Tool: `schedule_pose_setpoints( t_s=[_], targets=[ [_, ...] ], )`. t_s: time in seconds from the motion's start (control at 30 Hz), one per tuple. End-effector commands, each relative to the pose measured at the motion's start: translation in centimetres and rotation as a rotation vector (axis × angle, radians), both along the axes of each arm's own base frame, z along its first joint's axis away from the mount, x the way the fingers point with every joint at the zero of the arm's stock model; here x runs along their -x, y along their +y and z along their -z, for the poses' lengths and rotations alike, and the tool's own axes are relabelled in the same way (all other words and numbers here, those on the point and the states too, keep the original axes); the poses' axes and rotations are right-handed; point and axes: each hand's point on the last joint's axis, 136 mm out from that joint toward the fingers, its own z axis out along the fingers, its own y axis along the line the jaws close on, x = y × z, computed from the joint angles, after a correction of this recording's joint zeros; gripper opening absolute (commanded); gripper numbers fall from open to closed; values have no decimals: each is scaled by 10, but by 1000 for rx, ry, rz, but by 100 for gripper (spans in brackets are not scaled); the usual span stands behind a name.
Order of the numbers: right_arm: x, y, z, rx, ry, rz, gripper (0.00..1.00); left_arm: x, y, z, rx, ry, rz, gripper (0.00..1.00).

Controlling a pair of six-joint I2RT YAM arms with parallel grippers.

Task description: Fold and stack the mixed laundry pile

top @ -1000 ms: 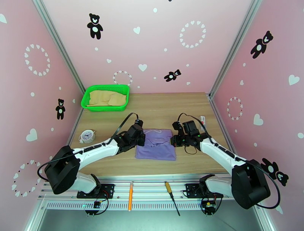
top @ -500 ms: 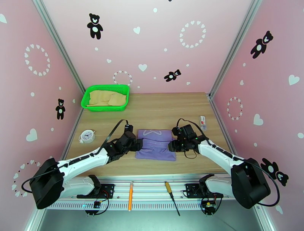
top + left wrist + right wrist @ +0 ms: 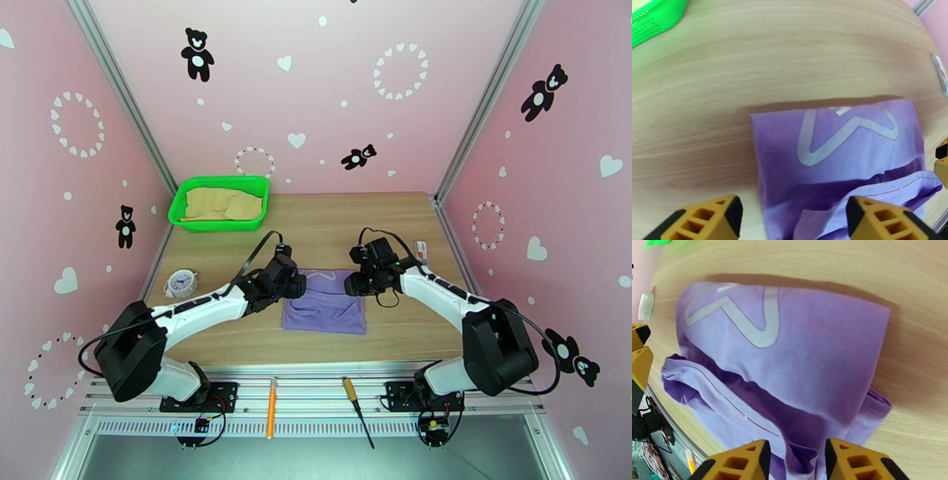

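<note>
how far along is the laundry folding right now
Done: the purple shirt lies on the table folded into a rough rectangle, print up. In hand: tidying that fold; a rumpled lower layer pokes out at its near edge, and both arms' jaws stand open at its sides, gripping nothing. Left: the tan garment lies in the green basket, looking unfolded, so nothing is stacked.

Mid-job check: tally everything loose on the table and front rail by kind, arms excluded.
Garments: 2, the lavender-purple printed shirt and the tan-beige cloth garment.
Baskets: 1, the green plastic mesh basket.
Clocks: 1, the small round white alarm clock.
Long tools: 2, the orange stick and the yellow-handled screwdriver.
Other: 1, the small white flat item.
Total: 7.
</note>
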Motion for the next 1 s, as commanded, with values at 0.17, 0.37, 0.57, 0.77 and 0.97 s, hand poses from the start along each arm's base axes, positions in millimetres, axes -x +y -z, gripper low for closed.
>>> schedule_pose_setpoints(
  t_s=[0.17,0.37,0.57,0.77,0.97],
  targets=[
    [24,13,11,-95,83,-49,20,7,-28,2,82,39,116,57],
    [50,11,4,-132,111,-79,18,30,-20,-5,115,28,160,47],
    [84,8,14,-153,206,-92,23,57,-7,16,110,100,196,44],
    [110,3,25,-112,279,-91,27,71,3,30,105,124,176,43],
    [107,5,3,-124,255,-87,30,71,20,5,97,49,137,43]
  ],
)
